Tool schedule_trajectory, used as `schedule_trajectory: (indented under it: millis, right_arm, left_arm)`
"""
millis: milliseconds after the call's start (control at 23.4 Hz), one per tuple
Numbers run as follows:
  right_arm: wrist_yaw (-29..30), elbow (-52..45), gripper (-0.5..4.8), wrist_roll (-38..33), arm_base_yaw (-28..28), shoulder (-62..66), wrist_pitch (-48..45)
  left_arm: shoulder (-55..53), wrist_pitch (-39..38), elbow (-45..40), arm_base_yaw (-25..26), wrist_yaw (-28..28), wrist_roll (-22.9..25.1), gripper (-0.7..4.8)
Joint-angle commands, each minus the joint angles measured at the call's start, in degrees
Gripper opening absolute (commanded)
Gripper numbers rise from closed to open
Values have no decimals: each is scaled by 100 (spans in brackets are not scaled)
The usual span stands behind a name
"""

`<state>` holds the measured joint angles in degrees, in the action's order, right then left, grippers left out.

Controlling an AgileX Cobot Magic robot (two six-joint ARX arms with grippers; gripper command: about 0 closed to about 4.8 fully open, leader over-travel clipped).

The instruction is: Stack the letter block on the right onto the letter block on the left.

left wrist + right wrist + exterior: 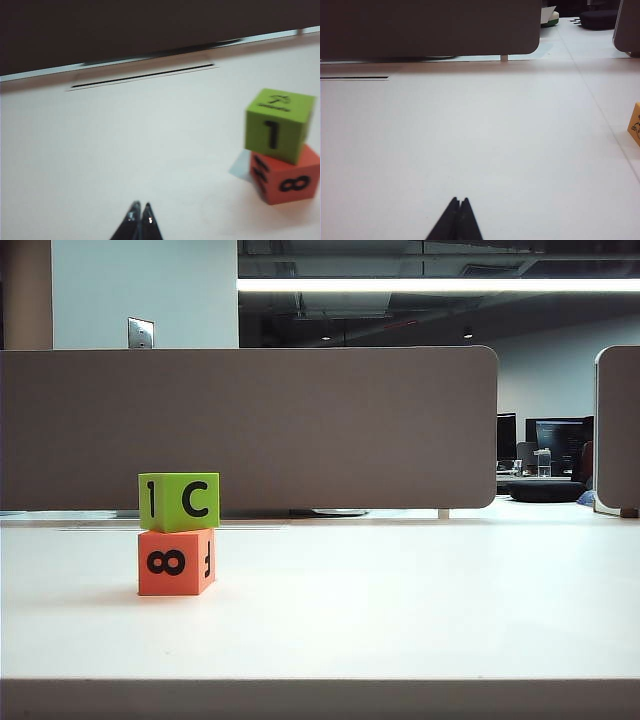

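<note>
A green letter block (179, 501) marked 1 and C sits on top of an orange block (175, 562) marked 8, on the left of the white table (400, 600). The left wrist view shows the same stack, green block (277, 125) on orange block (286, 177), slightly twisted against each other. My left gripper (139, 205) is shut and empty, well away from the stack over bare table. My right gripper (459, 200) is shut and empty too, above bare table. Neither gripper appears in the exterior view.
A grey partition (250, 430) runs along the table's far edge, with a slot (142, 76) in the tabletop before it. The corner of a yellowish block (634, 125) shows at the edge of the right wrist view.
</note>
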<state>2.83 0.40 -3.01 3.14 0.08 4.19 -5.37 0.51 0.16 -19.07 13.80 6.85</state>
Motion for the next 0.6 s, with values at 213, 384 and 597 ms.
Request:
schedule_trajectory:
  millis: [213, 384, 597]
  right_arm:
    - [9, -31, 0, -17, -2, -9, -96]
    - [11, -31, 0, -17, 0, -15, -94]
    - [-13, -31, 0, -17, -2, -15, -94]
  left_arm:
    - [551, 26, 22, 13, 79, 2, -5]
    - [520, 275, 20, 28, 31, -2, -6]
    - [520, 341, 20, 813, -1279, -295, -5]
